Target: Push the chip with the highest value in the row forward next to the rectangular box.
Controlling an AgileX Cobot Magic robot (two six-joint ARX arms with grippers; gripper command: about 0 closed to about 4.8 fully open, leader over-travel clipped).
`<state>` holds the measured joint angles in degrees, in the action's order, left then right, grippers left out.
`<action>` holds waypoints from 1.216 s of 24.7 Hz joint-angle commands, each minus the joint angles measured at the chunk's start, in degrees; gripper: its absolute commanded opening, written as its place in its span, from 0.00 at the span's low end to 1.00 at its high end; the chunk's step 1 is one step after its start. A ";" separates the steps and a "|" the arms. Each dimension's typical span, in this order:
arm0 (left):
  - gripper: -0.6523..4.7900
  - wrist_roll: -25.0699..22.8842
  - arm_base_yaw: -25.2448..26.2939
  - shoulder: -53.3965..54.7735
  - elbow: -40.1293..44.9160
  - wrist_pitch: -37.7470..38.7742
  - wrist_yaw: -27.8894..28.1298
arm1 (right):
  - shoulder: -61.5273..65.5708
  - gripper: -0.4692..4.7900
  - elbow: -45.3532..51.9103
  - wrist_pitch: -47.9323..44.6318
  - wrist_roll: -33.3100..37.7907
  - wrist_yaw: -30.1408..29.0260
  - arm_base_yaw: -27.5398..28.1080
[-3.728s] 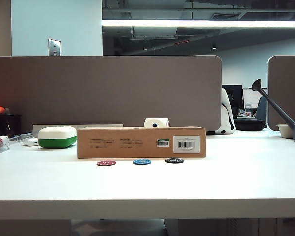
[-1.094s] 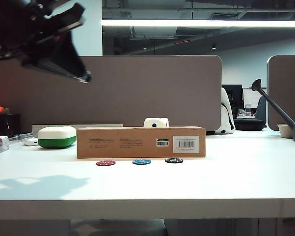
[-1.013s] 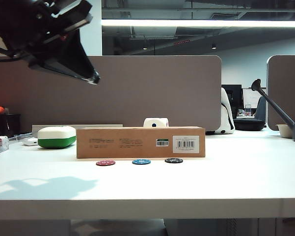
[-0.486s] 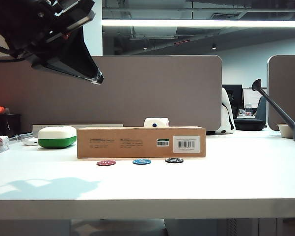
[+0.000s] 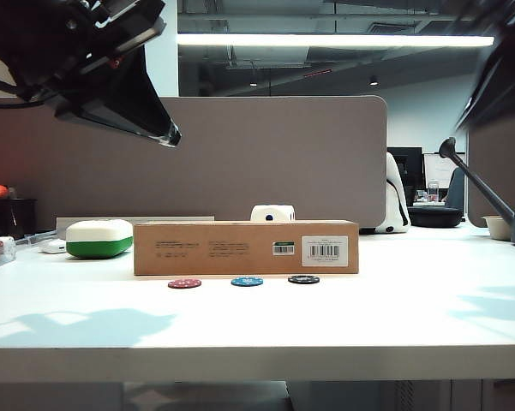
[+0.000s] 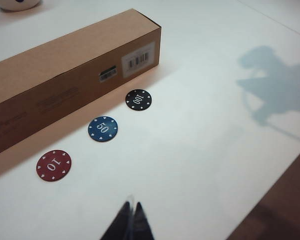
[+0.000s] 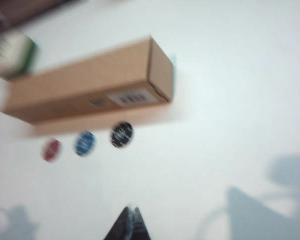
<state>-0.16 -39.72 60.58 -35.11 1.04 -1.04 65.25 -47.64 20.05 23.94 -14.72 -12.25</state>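
Three chips lie in a row on the white table point(image 5: 257, 330), in front of the long brown rectangular box point(image 5: 246, 248) point(image 6: 65, 70) point(image 7: 90, 82). The black chip point(image 5: 303, 279) point(image 6: 139, 99) point(image 7: 121, 134), marked 100, is at the right end, a small gap from the box. The blue chip point(image 5: 247, 281) point(image 6: 103, 128) reads 50 and the red chip point(image 5: 184, 283) point(image 6: 53, 165) reads 10. My left gripper point(image 5: 167, 135) point(image 6: 132, 210) hangs high above the table's left side, shut and empty. My right gripper point(image 7: 132, 212) is shut and empty, high over the table; its arm point(image 5: 497, 77) is a dark blur at the upper right.
A white-and-green rounded case point(image 5: 100, 238) sits left of the box. A white die-like object point(image 5: 272, 213) stands behind the box. A grey partition point(image 5: 240, 154) runs along the table's back. A dark watering can point(image 5: 488, 197) and a small bowl stand at the far right.
The right arm has swung into view at the upper right, casting a new shadow on the table's right side. The left arm has held its place for the last half second. Chips unmoved.
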 commanded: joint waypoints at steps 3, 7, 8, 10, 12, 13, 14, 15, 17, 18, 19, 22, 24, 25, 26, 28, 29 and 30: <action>0.11 0.17 0.09 -0.15 -0.15 -0.70 -0.26 | 15.43 0.07 -6.45 0.68 -6.99 1.55 -7.56; 0.11 0.17 0.09 -0.15 -0.15 -0.68 -0.28 | 25.29 0.07 -12.02 0.70 -9.22 2.05 -11.93; 0.11 0.17 0.09 -0.15 -0.15 -0.63 -0.28 | 26.93 0.07 -13.05 0.63 -9.22 2.01 -12.76; 0.11 0.17 0.24 -0.20 -0.15 -0.79 -0.20 | 30.18 0.07 -15.15 0.57 -9.29 2.12 -14.23; 0.11 0.17 0.24 -0.20 -0.13 -0.72 -0.28 | 34.05 0.07 -17.40 -0.37 -9.20 2.40 -15.56; 0.11 0.17 0.24 -0.20 -0.13 -0.72 -0.24 | 34.80 0.07 -17.70 -0.87 -9.16 2.23 -15.89; 0.11 0.17 0.24 -0.20 -0.13 -0.72 -0.24 | 35.30 0.07 -17.75 -1.40 -9.18 2.36 -15.96; 0.11 0.17 0.24 -0.20 -0.13 -0.72 -0.26 | 35.67 0.07 -17.75 -1.90 -9.18 2.21 -15.98; 0.11 0.17 0.24 -0.20 -0.13 -0.70 -0.26 | 36.74 0.07 -17.75 -2.64 -9.20 2.19 -15.98; 0.11 0.17 0.24 -0.20 -0.15 -0.72 -0.26 | 37.22 0.07 -17.75 -2.86 -9.20 2.21 -15.98; 0.11 0.17 0.24 -0.20 -0.15 -0.74 -0.26 | 37.64 0.07 -17.75 -3.08 -9.18 2.25 -15.96; 0.11 0.17 0.24 -0.22 -0.13 -0.72 -0.26 | 38.80 0.07 -17.75 -4.50 -9.20 2.82 -15.93; 0.11 0.17 0.66 -0.22 -0.13 -0.72 -0.31 | 39.52 0.07 -17.77 -5.77 -9.18 2.86 -15.96; 0.11 0.17 0.68 -0.22 -0.13 -0.66 -0.26 | 39.87 0.07 -17.77 -6.27 -9.18 3.19 -15.96; 0.11 0.17 0.68 -0.22 -0.13 -0.70 -0.26 | 40.09 0.07 -17.77 -6.62 -9.18 3.26 -15.96; 0.11 0.17 0.68 -0.22 -0.13 -0.72 -0.26 | 40.59 0.07 -17.77 -7.19 -9.18 3.28 -15.96; 0.11 0.17 0.70 -0.22 -0.13 -0.72 -0.26 | 40.83 0.07 -17.79 -7.45 -9.18 3.30 -15.96; 0.11 0.17 0.85 -0.22 -0.13 -0.72 -0.26 | 41.05 0.07 -17.81 -7.61 -9.16 3.30 -15.96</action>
<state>-0.16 -39.05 60.53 -35.11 1.06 -1.08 106.26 -65.25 13.74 14.92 -11.57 -28.18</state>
